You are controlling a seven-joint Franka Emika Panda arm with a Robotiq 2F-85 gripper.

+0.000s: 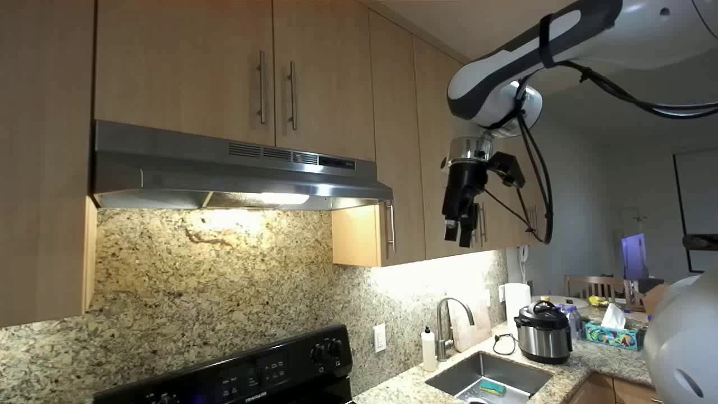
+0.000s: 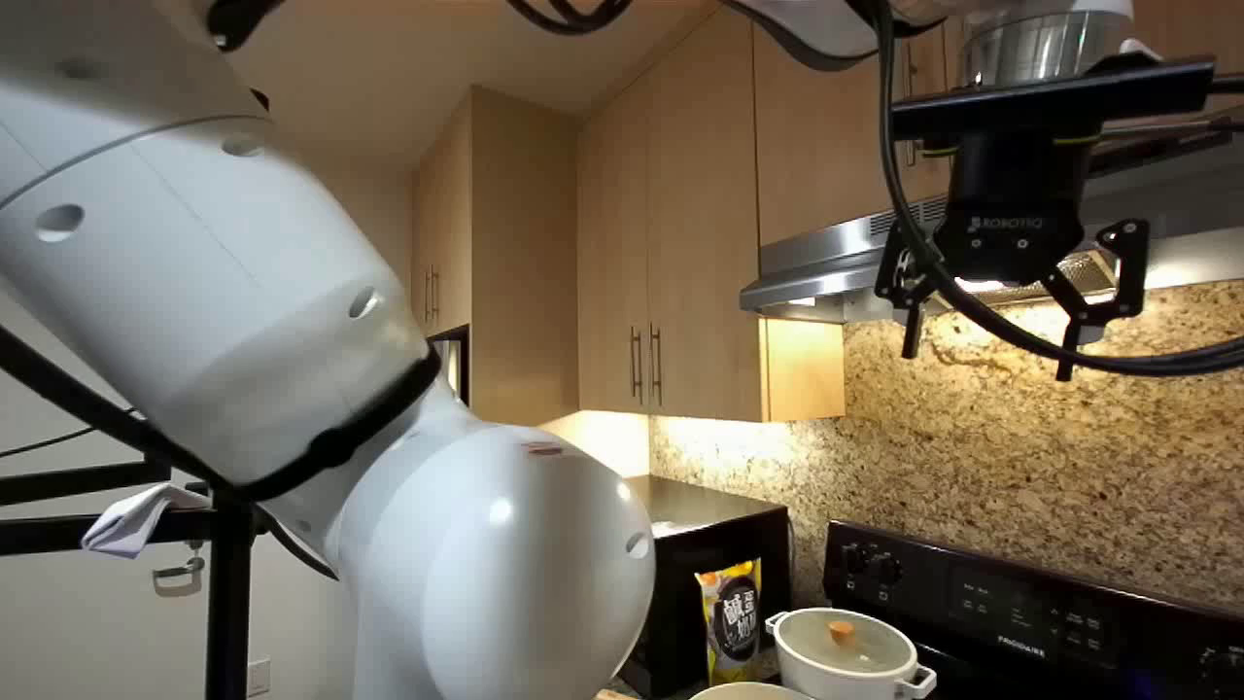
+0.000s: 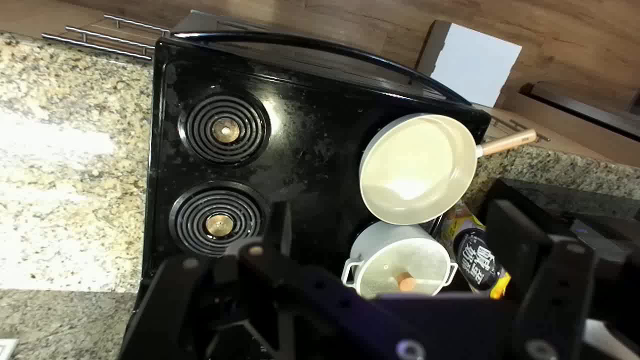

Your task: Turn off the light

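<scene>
Nearest is the white arm, filling the left of an exterior view; past it the gripper hangs above the stove, pointing down, its jaws spread wide, apart from the range hood beyond it; below, the cream frying pan sits on the stove's near left, its wooden handle pointing left; just beyond the pan stands the white pot under a glass lid, with the yellow-and-black bag standing just left of it; two coil burners show on the stove's right half; farther back, the light shines in the underside of the hood and brightens the granite backsplash; a white wall plate is set in that stone between stove and sink; farther off to the right the soap bottle stands just beside the faucet, and a green sponge lies in the sink; past the sink the pressure cooker stands on the counter, with the tissue box farther right; farthest off, beyond the counter, is a wooden chair.
</scene>
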